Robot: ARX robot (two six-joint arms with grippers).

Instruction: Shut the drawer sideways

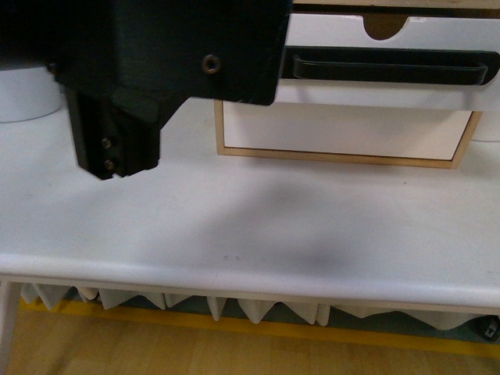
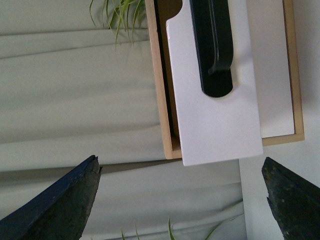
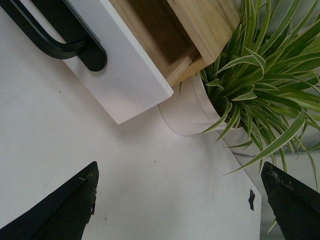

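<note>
Well, drawer (image 1: 367, 92) sticks out w/ plant pot (image 3: 187, 112) just beside its end.

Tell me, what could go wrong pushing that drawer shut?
The plant pot stands right beside the drawer; a sideways sweep by the right gripper might knock it. The drawer sticks out, so pushing one end could jam it crooked. The open left gripper might snag the black handle.

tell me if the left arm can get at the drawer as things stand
Probably yes: in the left wrist view the open left gripper faces the partly open drawer, white front on, with nothing between them.
</note>
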